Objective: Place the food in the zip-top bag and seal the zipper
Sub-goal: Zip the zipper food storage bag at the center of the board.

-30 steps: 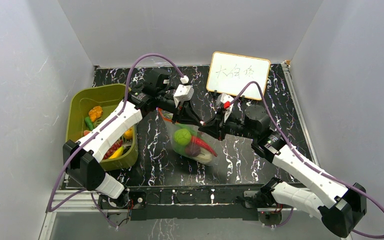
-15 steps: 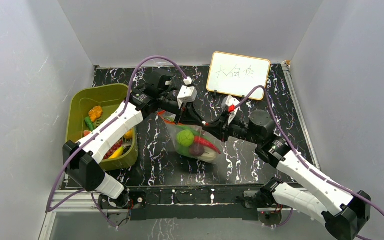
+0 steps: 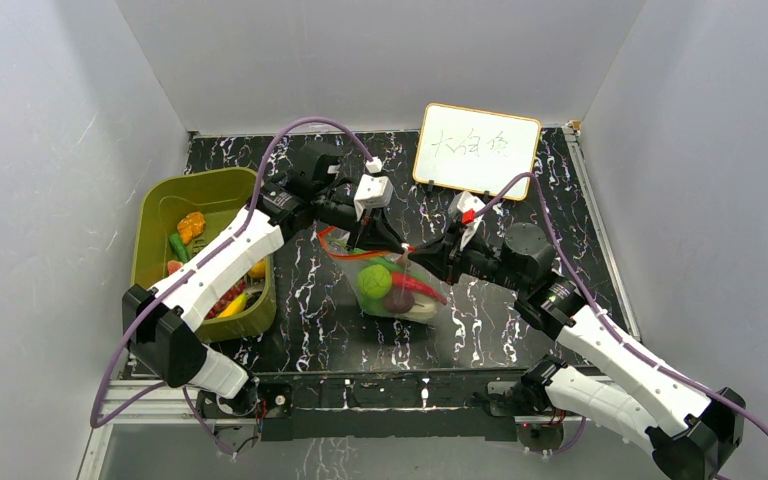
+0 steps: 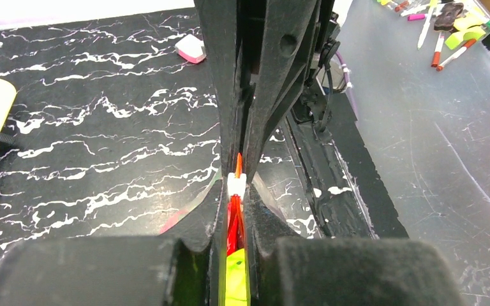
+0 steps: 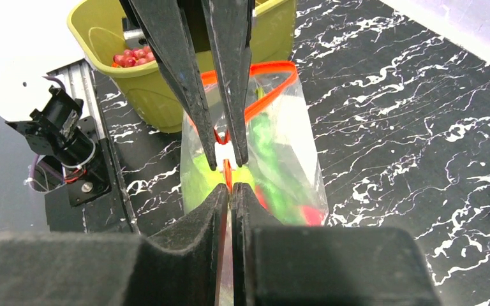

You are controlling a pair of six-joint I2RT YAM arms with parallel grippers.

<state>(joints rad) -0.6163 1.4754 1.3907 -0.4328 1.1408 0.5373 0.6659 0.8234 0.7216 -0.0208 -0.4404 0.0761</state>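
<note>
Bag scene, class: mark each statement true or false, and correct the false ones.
1. The bag holds a green ball. True.
2. The basket is empty. False: the basket holds food.
3. The left claw and right claw are both shut on the zipper. True.
4. The bag's mouth is fully sealed. False: part of the zipper gapes in a loop.
5. The whiteboard lies in the basket. False: the whiteboard is far behind the bag.
</note>
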